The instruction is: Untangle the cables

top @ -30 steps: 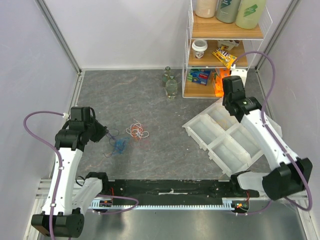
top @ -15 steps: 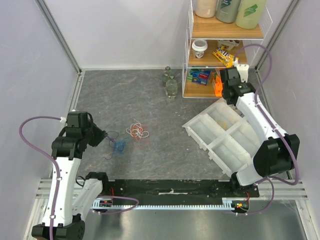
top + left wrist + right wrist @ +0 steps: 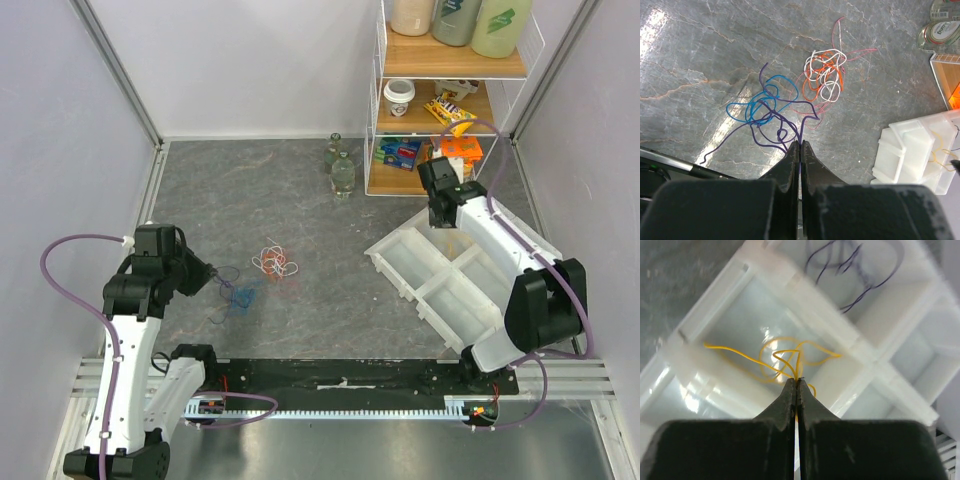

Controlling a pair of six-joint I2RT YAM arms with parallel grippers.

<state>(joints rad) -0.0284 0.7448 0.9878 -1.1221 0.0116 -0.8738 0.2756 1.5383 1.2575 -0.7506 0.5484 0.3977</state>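
Observation:
My left gripper [image 3: 800,143] [image 3: 214,279] is shut on a purple cable [image 3: 771,131] well above the table. That cable runs into a loose blue cable [image 3: 759,104] [image 3: 240,294]. Beyond them lies a small tangle of orange, white and pink cables [image 3: 824,75] [image 3: 273,263]. My right gripper [image 3: 797,380] [image 3: 439,220] is shut on a yellow cable [image 3: 785,354], which loops down into one compartment of the white tray [image 3: 805,315] [image 3: 398,276]. A dark purple cable [image 3: 855,265] lies in the neighbouring compartment.
A wire shelf [image 3: 378,110] with boxes, snacks and bottles stands at the back right, close behind the right arm. Two glass bottles [image 3: 342,175] [image 3: 940,32] stand on the table left of it. A black rail [image 3: 340,375] runs along the near edge.
The right arm has swung left and down from the shelf to over the tray's far compartment. The left gripper has drawn back a little, and the purple and blue cables shifted with it.

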